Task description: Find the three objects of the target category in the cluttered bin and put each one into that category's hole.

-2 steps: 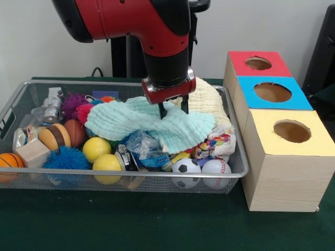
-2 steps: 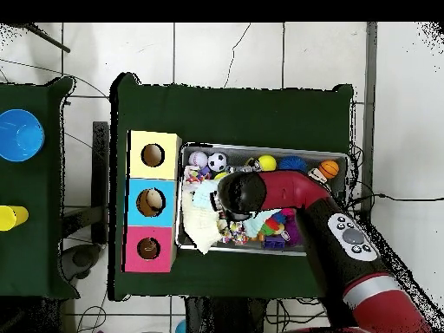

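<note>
A wire-mesh metal bin [image 1: 236, 157] is seen on the green-covered desk [image 1: 157, 225], and just to its right a row of three light wooden boxes is set, each with a round hole in its top: a red-topped box [image 1: 259, 63] farthest, a blue-topped box [image 1: 272, 92] in the middle and a yellow-topped box [image 1: 290, 133] nearest. The red and black arm [image 1: 152, 31] is lowered from above into the far middle of the bin, and its gripper [image 1: 174, 109] is pressed into a pale mint-green waffle cloth [image 1: 152, 125] that is spread across the middle of the clutter. Two dark fingers [image 1: 162, 111] are seen set widely apart with cloth bunched between and around them; whether the jaws actually have hold of the cloth cannot be told. A cream knitted cloth [image 1: 207, 99] is draped at the bin's far right corner, and a white cloth with a coloured print [image 1: 220, 144] lies just in front of it. Along the near wall a black-and-white soccer ball [image 1: 186, 167] and a white baseball with red stitching [image 1: 215, 167] are touching each other. Two yellow balls [image 1: 99, 154] are found left of centre, with a blue spiky ball [image 1: 65, 158] beside them and a small orange basketball [image 1: 9, 162] in the near left corner. In the overhead view the arm [image 2: 347, 234] hides much of the bin [image 2: 260, 147].
</note>
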You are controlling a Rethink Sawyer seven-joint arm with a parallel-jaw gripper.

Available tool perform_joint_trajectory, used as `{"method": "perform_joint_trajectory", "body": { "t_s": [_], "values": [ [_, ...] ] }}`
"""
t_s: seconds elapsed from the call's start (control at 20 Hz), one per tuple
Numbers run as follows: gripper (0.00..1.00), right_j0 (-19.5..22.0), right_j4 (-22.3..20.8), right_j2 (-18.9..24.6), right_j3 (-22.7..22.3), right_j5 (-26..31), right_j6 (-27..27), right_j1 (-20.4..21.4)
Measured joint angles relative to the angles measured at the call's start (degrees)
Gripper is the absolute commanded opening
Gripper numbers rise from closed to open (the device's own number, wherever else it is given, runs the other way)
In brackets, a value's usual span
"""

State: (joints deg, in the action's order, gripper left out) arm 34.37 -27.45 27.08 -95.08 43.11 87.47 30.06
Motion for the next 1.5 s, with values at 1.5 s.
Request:
{"method": "perform_joint_trajectory", "body": {
  "t_s": [1.5],
  "values": [
    [0.00,-2.0,-12.2,0.0,1.5,20.3,-3.7,6.1]
  ]
}}
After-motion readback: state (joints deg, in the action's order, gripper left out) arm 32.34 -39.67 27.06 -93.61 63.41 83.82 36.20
